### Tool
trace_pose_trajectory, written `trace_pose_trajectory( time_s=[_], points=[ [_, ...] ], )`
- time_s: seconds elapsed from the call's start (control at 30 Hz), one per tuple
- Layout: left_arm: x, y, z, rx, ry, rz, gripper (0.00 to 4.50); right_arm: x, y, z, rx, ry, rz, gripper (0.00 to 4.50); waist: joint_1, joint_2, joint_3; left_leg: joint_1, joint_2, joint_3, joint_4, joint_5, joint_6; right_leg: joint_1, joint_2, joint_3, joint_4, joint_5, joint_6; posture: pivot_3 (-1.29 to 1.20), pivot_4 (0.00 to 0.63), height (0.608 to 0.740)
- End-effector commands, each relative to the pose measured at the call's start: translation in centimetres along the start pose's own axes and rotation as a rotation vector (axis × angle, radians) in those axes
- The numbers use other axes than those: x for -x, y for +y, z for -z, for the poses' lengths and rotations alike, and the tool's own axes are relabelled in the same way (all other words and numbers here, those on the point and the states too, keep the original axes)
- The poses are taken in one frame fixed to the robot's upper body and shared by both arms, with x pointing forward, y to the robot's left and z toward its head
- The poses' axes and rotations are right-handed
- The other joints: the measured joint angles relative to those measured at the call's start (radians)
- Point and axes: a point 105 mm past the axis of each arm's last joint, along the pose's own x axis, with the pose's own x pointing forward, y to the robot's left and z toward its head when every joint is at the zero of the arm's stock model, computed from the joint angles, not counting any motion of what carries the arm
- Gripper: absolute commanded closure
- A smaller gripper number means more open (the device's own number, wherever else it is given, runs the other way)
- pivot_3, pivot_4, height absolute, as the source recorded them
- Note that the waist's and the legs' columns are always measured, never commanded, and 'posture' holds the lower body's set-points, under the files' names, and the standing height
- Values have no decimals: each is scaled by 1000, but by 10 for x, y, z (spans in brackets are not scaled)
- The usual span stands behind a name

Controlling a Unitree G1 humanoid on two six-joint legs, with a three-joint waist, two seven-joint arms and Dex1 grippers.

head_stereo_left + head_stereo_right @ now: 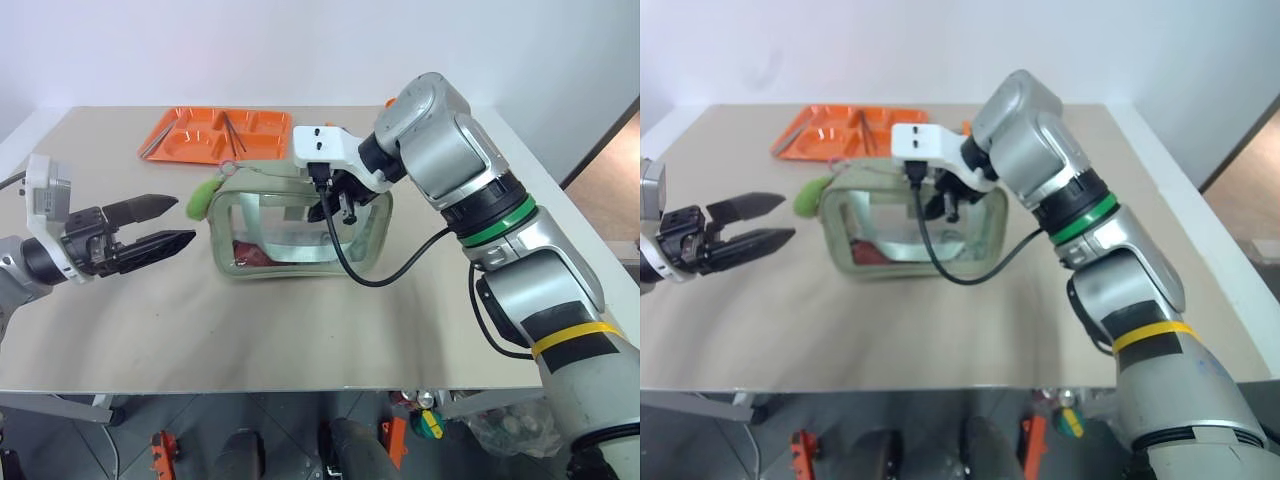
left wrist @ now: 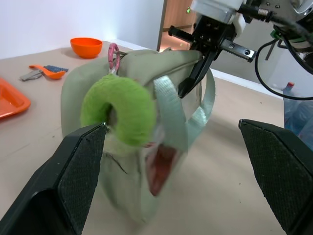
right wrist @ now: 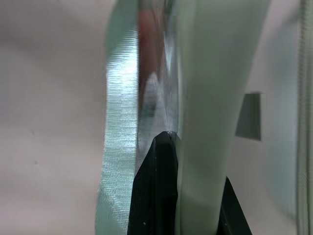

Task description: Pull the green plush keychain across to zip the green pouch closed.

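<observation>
The green pouch [image 1: 300,230] stands upright on the table [image 1: 300,330], clear window side toward the robot, just in front of the orange tray [image 1: 190,135]. The green plush keychain [image 1: 200,197] hangs at the pouch's left end, so the zipper is prob. not yet pulled across.

The right gripper [image 1: 335,205] comes down onto the pouch's right top end, fingers pressed together. In the right wrist view they pinch the fabric of the pouch, I think to hold the bag steady so it doesn't slide when the zipper is pulled.

The left gripper [image 1: 165,225] hovers level, left of the pouch, near the keychain but apart from it, fingers spread wide. In the left wrist view the plush sits between them, aligned for grasping. Next: close on the plush, pull toward the right end.
</observation>
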Motion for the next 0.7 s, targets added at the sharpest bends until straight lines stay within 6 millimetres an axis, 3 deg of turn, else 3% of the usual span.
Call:
trace_pose_trajectory(
  time_s=[0.03,0.2,0.37,0.5,0.63,0.7],
  points=[
    [5,-5,-14,-57,-31,-11,0,-5,7,-4,30,-15,-21,4484,0,0,0,0,0,0,0,0,0,0,0,0,0,0,0,0,150,740],
    [6,-5,-16,-62,-34,-17,0,-20,2,-6,-5,-40,30,4484,-1,0,0,0,-1,0,1,0,0,1,-1,0,0,0,1,0,150,740],
    [7,-3,-21,-72,-46,-23,0,-24,-5,-15,-51,-105,81,2987,-1,0,0,1,1,-1,0,0,0,1,1,0,1,1,-1,0,150,740],
    [7,-1,-23,-76,-47,-25,0,-13,0,-24,-50,-155,36,1549,-2,0,0,1,1,0,0,0,0,1,2,0,1,1,-1,0,150,740],
    [14,6,-26,-98,-35,-56,0,19,21,-36,-18,-263,-123,201,-1,0,0,1,1,0,0,0,0,0,2,0,1,1,-1,0,150,740],
    [17,10,-26,-110,-16,-69,0,37,32,-41,19,-325,-181,201,-1,0,0,1,1,-1,0,0,0,0,2,-1,0,0,0,0,150,740]
  ],
)
